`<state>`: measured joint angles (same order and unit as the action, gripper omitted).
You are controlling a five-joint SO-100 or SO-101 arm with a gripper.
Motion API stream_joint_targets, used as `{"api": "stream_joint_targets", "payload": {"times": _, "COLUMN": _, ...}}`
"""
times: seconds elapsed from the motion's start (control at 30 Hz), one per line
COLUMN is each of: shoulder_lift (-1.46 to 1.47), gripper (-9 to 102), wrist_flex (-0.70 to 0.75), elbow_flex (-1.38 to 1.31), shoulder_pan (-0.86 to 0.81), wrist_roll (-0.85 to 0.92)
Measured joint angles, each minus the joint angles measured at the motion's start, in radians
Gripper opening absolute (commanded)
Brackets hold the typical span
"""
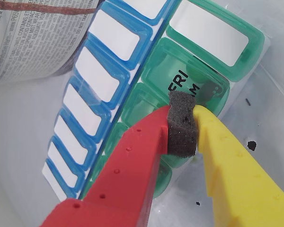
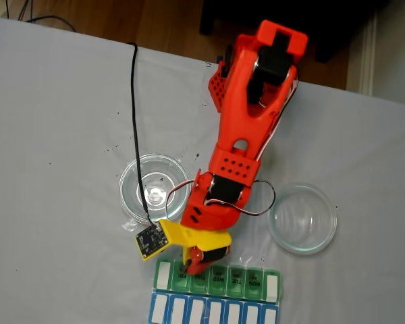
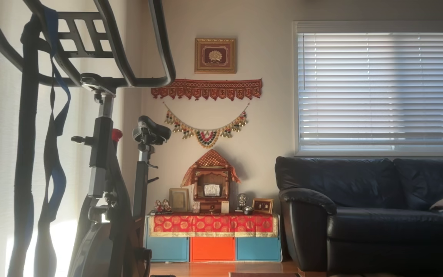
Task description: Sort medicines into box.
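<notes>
Reading the fixed view from left to right, one clear glass dish (image 2: 153, 187) sits left of the red arm (image 2: 246, 128) and a second glass dish (image 2: 302, 218) right of it, both apparently empty, with no red or green balls to be made out in them. Below the arm, the green pill organizer row (image 2: 219, 278) lies along the near edge of the white bench (image 2: 61, 135), touching the blue-and-white row (image 2: 212, 310) beneath it.

In the wrist view the blue row (image 1: 92, 101) runs on the left and the green row (image 1: 189, 71) on the right, its lids down; one lid reads FRI. The gripper (image 1: 182, 127) hangs just over that lid: red jaw left, yellow jaw right, brought close together with a dark grey foam pad (image 1: 182, 125) squeezed between the tips. Whether a ball is hidden behind the foam I cannot tell; none shows.

By my judgement such pea-sized glossy balls would be light, hard and slippery, apt to roll or squirt sideways, so the soft foam helps; pinching across the middle suits them. The organizer looks light, stiff plastic that may slide if pushed. Its translucent lids are thin, best lifted at the free edge.
</notes>
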<state>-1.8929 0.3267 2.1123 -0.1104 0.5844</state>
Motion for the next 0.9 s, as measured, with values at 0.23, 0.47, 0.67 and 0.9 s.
{"api": "stream_joint_targets", "payload": {"times": 0.23, "shoulder_lift": 0.0, "gripper": 1, "wrist_flex": 0.025, "elbow_flex": 0.008, "shoulder_pan": 0.0, "wrist_roll": 0.015}}
{"api": "stream_joint_targets", "payload": {"times": 0.47, "shoulder_lift": -0.021, "gripper": 1, "wrist_flex": 0.083, "elbow_flex": 0.023, "shoulder_pan": -0.002, "wrist_roll": 0.063}}
{"api": "stream_joint_targets", "payload": {"times": 0.67, "shoulder_lift": -0.025, "gripper": 1, "wrist_flex": 0.098, "elbow_flex": 0.023, "shoulder_pan": -0.002, "wrist_roll": 0.094}}
{"api": "stream_joint_targets", "payload": {"times": 0.9, "shoulder_lift": -0.025, "gripper": 1, "wrist_flex": 0.084, "elbow_flex": 0.023, "shoulder_pan": -0.002, "wrist_roll": 0.101}}
